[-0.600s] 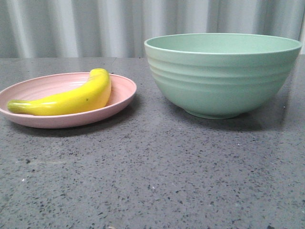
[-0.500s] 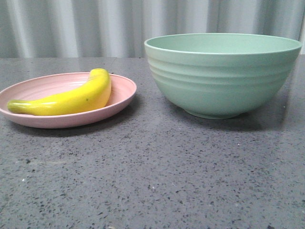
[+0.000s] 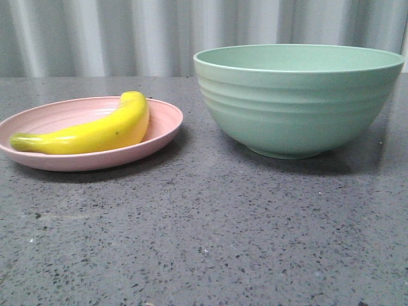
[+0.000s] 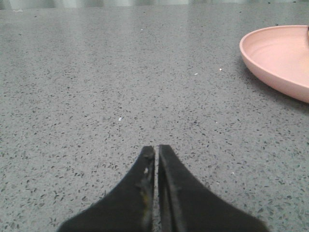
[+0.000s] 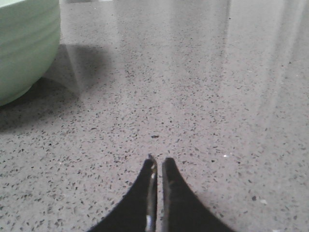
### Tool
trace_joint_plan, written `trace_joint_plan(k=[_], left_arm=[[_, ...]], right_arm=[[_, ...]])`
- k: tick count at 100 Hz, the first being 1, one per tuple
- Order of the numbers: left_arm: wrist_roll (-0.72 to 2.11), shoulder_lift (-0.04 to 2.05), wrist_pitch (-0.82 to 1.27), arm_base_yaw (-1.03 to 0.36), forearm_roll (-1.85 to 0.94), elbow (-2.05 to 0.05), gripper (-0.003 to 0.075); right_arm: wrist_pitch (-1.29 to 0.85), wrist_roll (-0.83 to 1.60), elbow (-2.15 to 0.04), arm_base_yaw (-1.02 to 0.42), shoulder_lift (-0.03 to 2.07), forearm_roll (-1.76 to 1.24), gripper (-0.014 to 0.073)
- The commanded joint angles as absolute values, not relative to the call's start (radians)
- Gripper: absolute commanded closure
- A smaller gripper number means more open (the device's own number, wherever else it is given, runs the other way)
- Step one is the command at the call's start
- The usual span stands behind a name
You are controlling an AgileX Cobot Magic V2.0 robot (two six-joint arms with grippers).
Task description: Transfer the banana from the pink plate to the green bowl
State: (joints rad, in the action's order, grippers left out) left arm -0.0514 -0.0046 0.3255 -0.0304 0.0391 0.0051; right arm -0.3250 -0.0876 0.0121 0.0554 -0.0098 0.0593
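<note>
Nothing yet lifted. The banana (image 3: 89, 132) lies on its side in the pink plate (image 3: 162, 121), at the left of the grey speckled worktop (image 3: 210, 236); its greenish stem end points left toward the plate's rim and its blunt end rests toward the far right of the plate. The green bowl (image 3: 296, 105) stands upright to the right of the plate, near it but with a strip of bare worktop between them. Its inside is not visible from the front.

Neither arm shows in the front view. In the left wrist view, the left gripper (image 4: 156, 157) has its fingers pressed together with only a hairline between the tips, holding nothing, low over bare worktop, with part of the plate's rim off to one side. In the right wrist view, the right gripper (image 5: 158, 166) also has its fingers nearly together and empty, with the bowl's ribbed wall at the edge of its frame.

Judged step: the very start, approach not begun. The left arm sits nearer the plate and looks the likely one to act. Next move calls for spreading its fingers, travelling over the plate, and coming down across the banana's thick middle, square to its curve. The glossy skin may slip; the bowl's high wall will need clearance.
</note>
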Motion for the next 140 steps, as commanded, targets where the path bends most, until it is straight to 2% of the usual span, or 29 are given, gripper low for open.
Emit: trace_joint_plan(k=[1, 117, 140], left_arm=[[-0.059, -0.033, 0.252, -0.037, 0.035, 0.013, 0.0741], [-0.059, -0.033, 0.25, -0.037, 0.043, 0.013, 0.0741], [-0.059, -0.033, 0.195, -0.037, 0.043, 0.013, 0.0741]], right_arm=[[-0.313, -0.086, 0.033, 0.06, -0.028, 0.063, 0.0655], [-0.313, -0.086, 0.033, 0.06, -0.028, 0.063, 0.0655], [-0.313, -0.086, 0.033, 0.06, -0.028, 0.063, 0.0655]])
